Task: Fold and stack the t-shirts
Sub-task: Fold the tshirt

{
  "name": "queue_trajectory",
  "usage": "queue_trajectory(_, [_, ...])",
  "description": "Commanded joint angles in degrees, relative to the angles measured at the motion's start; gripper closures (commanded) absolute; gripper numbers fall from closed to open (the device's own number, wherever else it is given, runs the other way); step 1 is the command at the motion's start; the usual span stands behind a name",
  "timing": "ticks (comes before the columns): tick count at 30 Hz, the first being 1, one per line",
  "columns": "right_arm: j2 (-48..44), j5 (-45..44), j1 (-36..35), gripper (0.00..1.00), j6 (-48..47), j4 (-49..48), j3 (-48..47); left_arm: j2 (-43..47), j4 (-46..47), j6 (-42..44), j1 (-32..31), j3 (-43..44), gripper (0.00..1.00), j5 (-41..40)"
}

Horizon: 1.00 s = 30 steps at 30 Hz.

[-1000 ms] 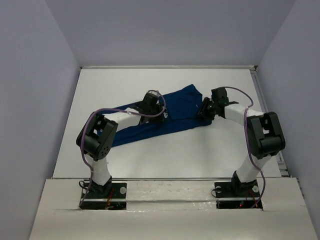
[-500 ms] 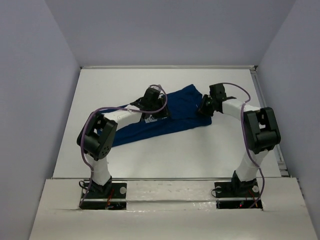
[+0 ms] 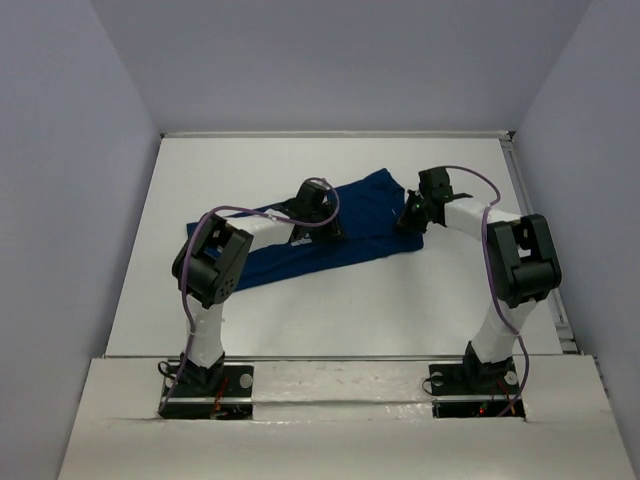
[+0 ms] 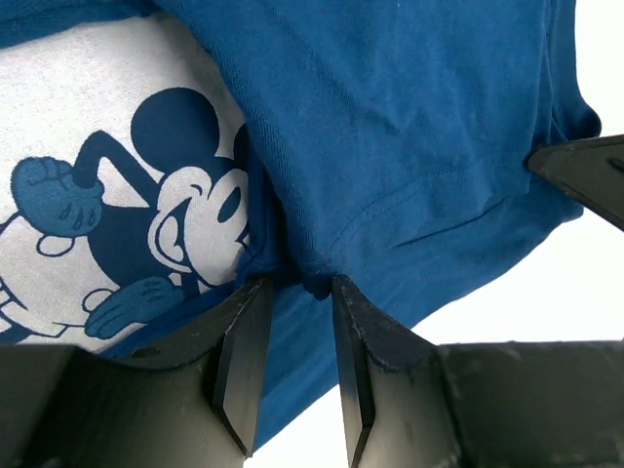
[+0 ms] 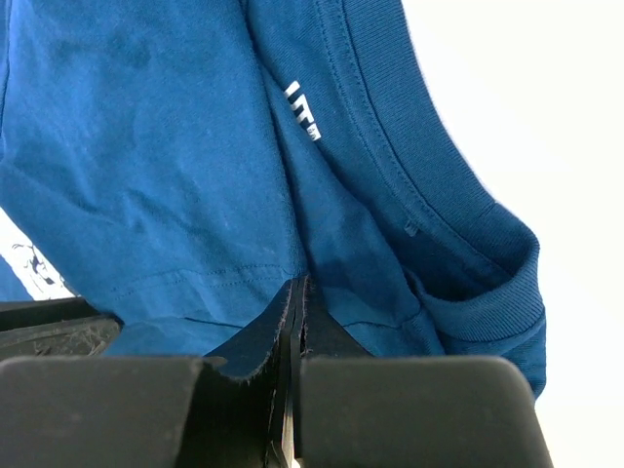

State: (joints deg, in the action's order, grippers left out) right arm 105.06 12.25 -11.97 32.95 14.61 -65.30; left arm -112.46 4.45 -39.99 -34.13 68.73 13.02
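Note:
A dark navy t-shirt (image 3: 365, 205) lies crumpled across the middle of the white table (image 3: 300, 300). Its pale Mickey Mouse print (image 4: 117, 195) faces up in the left wrist view. My left gripper (image 3: 328, 230) (image 4: 297, 288) is part open at a bunched fold of the cloth beside the print. At the shirt's right end, by the ribbed collar (image 5: 458, 273), my right gripper (image 3: 410, 218) (image 5: 297, 285) has its fingers pressed together on a thin crease of the cloth. A right fingertip (image 4: 585, 175) shows at the edge of the left wrist view.
Pale walls (image 3: 80, 200) enclose the table on three sides. A raised ledge (image 3: 330, 400) at the near edge carries both arm bases. Bare white tabletop lies in front of the shirt and behind it.
The right gripper has moved slightly farther along the shirt's right end and closed. The left arm's elbow has swung right, with its gripper still part open at the fold.

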Motion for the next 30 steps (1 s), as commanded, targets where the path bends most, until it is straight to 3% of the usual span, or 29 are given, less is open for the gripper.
queue_trajectory(1, [-2.57, 1.37, 0.19, 1.0, -0.17, 0.33, -0.01, 0.32, 0.91, -0.62, -0.32, 2.64, 0.69, -0.36])
queue_trajectory(14, [-6.27, 2.08, 0.19, 1.0, -0.69, 0.51, 2.81, -0.39, 3.81, -3.17, -1.37, 2.9, 0.72, 1.49])
queue_trajectory(16, [-6.44, 2.08, 0.19, 1.0, -0.69, 0.51, 3.16, -0.65, 3.9, -3.25, -1.38, 3.25, 0.76, 1.31])
queue_trajectory(21, [-7.32, 2.34, 0.19, 1.0, -0.96, 1.29, 3.07, 0.75, 4.08, -3.43, -1.38, 3.17, 1.0, 1.05])
queue_trajectory(30, [-12.42, 2.78, 0.19, 1.0, -1.22, 4.28, 4.91, 9.98, 5.57, -6.33, -1.38, -1.39, 1.0, 2.63])
